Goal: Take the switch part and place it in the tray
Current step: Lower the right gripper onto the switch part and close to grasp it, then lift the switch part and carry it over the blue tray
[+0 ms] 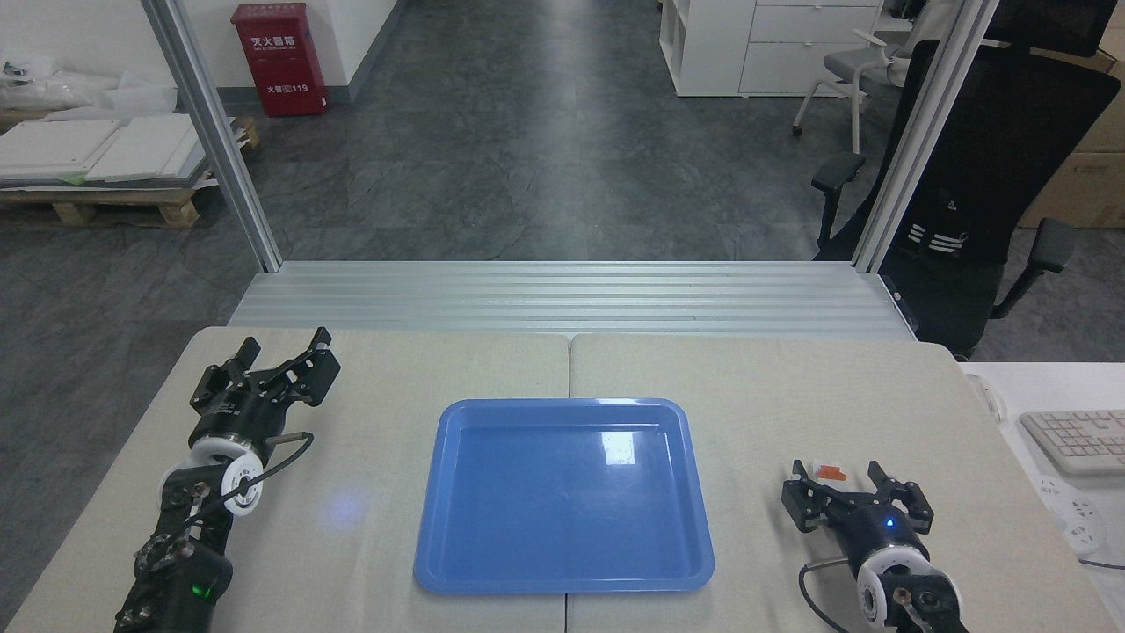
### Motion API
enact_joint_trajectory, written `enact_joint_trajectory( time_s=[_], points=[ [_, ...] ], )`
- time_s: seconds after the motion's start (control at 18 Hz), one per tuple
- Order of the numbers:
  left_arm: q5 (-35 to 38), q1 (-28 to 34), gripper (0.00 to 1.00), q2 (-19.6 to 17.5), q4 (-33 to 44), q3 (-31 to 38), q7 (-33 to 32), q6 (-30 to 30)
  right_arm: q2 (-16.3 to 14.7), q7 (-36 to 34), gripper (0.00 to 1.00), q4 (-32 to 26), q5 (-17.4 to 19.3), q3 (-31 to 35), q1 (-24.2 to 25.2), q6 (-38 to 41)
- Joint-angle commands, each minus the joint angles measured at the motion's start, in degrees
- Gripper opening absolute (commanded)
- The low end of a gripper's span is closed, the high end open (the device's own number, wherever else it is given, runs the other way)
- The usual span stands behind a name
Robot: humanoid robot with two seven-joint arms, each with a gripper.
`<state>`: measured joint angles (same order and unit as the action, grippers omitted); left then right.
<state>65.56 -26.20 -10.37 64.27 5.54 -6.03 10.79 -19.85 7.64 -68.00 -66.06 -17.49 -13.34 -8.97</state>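
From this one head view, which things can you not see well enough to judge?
- Switch part: only its orange-and-white end shows; the right gripper covers the body and cap.
- Whether the open right gripper touches the switch part: cannot tell from above.
- Right arm: cut off by the bottom edge.
- Keyboard: cut off by the right edge.
- Tray: fully visible, nothing in it.

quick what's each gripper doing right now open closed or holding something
Left gripper: open, holding nothing.
Right gripper: open, fingers on either side of the switch part, not closed on it.
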Motion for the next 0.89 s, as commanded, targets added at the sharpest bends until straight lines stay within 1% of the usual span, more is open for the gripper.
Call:
enact_joint_trajectory(
  time_s=[0.0, 0.06, 0.11, 0.17, 0.28, 0.33, 0.39, 0.44, 0.56, 0.67, 0.78, 0.83],
  points=[
    [0.01, 0.0, 1.0, 0.0, 0.06, 0.0, -0.03, 0.02, 0.07, 0.01, 0.95, 0.85, -0.47, -2.97, 0.24, -1.74],
    [0.01, 0.0, 1.0, 0.0, -0.02, 0.0, -0.03, 0.02, 0.07, 0.01, 0.87, 1.11, -0.47, -4.47, 0.24, -3.06],
    [0.01, 0.0, 1.0, 0.0, 0.06, 0.0, -0.03, 0.02, -0.01, 0.01, 0.73, 1.11, -0.47, -5.53, 0.33, -3.77],
    [0.01, 0.0, 1.0, 0.0, -0.02, 0.0, -0.03, 0.02, -0.02, 0.01, 0.53, 1.11, -0.47, -6.32, 0.33, -4.21],
    [-0.08, 0.0, 1.0, 0.0, -0.02, 0.0, -0.03, 0.02, 0.07, 0.1, 0.35, 1.11, -0.47, -6.59, 0.33, -4.48],
    [0.01, 0.0, 1.0, 0.0, -0.02, 0.0, -0.03, 0.02, 0.07, 0.01, 0.28, 1.11, -0.38, -6.68, 0.24, -4.57],
    [0.01, 0.0, 1.0, 0.0, -0.02, 0.0, -0.03, 0.02, -0.01, 0.01, 0.23, 1.11, -0.47, -6.42, 0.15, -4.66],
    [0.01, 0.0, 1.0, 0.0, -0.02, 0.0, -0.03, 0.02, -0.19, 0.01, 0.2, 1.11, -0.38, -5.89, -0.2, -5.35],
    [0.01, 0.0, 1.0, 0.0, 0.06, 0.0, -0.03, 0.02, -0.1, 0.01, 0.18, 0.59, 0.14, -5.27, -0.9, -6.85],
    [0.01, 0.0, 1.0, 0.0, -0.02, 0.0, -0.03, 0.02, 1.03, 0.01, 0.17, -1.77, 0.41, -3.79, -3.78, -7.64],
    [0.01, 0.0, 1.0, 0.0, -0.02, 0.0, -0.03, 0.02, 4.97, 0.36, 0.17, -4.76, -0.03, -3.86, -8.0, -7.47],
    [0.01, 0.0, 1.0, 0.0, -0.02, 0.0, -0.03, 0.02, 6.82, 2.1, 0.17, -5.3, -0.81, -5.78, -10.72, -7.64]
  ],
)
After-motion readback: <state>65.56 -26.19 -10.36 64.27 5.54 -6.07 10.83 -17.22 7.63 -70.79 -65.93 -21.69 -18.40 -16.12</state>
